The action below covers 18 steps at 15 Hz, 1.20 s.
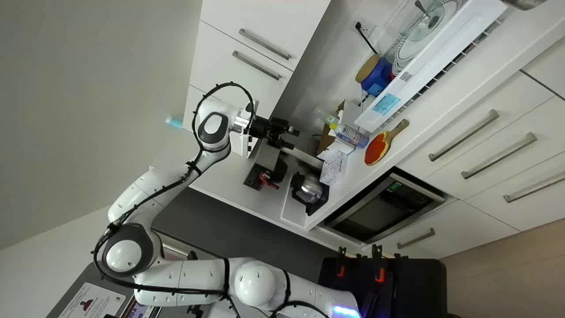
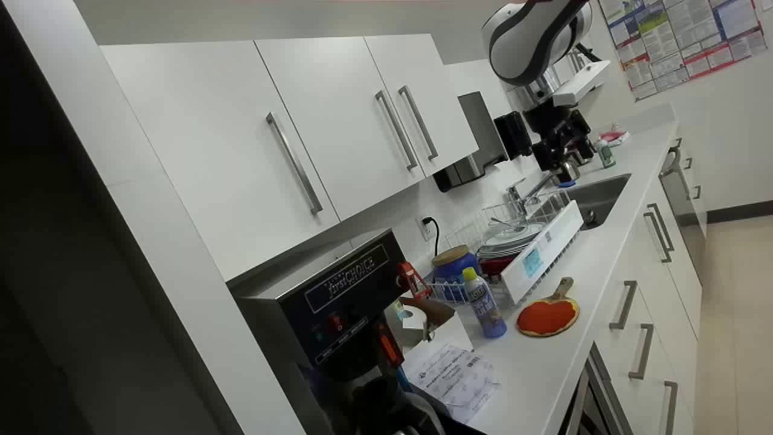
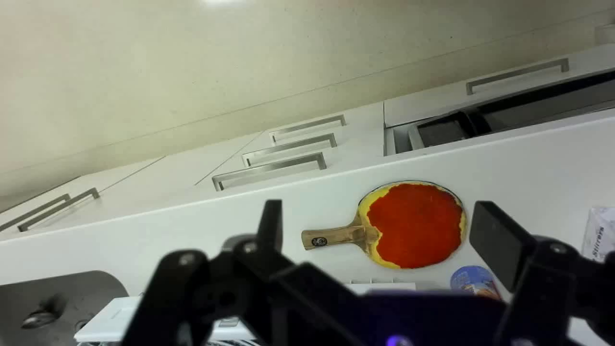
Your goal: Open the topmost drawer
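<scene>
The topmost drawer is the white front directly under the counter edge, with a long slim silver bar handle. Its handle [image 1: 463, 136] shows in both exterior views [image 2: 624, 305] and in the wrist view [image 3: 269, 168]. The drawer looks shut and flush with the stack, so its inside is hidden. Similar drawer fronts with bar handles sit below it. My black gripper [image 1: 291, 138] is open and empty, high above the counter and well apart from the drawer. It also shows in an exterior view [image 2: 567, 158] and in the wrist view, its fingers wide apart [image 3: 378, 216].
On the counter [image 2: 525, 374] lie a red paddle [image 3: 415, 226], a blue spray can [image 2: 485, 305] and a dish rack [image 2: 537, 257]. A coffee machine [image 2: 338, 290] stands at the near end. White upper cupboards [image 2: 326, 115] hang above. A microwave [image 1: 388, 207] sits beside the drawers.
</scene>
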Each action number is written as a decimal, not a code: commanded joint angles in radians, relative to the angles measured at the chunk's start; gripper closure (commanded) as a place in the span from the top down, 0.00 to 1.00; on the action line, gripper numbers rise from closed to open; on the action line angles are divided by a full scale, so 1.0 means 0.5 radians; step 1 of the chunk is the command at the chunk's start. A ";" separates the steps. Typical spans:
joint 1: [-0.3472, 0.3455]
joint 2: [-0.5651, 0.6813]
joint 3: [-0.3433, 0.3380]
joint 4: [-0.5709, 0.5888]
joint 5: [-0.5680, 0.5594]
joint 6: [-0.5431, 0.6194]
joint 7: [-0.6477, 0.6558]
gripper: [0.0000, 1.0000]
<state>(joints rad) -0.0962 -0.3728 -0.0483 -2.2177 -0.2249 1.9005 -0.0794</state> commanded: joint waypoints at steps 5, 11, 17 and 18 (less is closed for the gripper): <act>0.017 0.001 -0.014 0.003 -0.005 -0.004 0.005 1.00; -0.043 0.095 -0.235 0.076 0.270 0.095 -0.077 1.00; -0.156 0.396 -0.647 0.216 0.811 0.215 -0.421 1.00; -0.173 0.462 -0.691 0.243 0.913 0.234 -0.491 1.00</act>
<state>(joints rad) -0.1554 -0.2459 -0.3506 -2.1634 0.1138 1.9970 -0.2494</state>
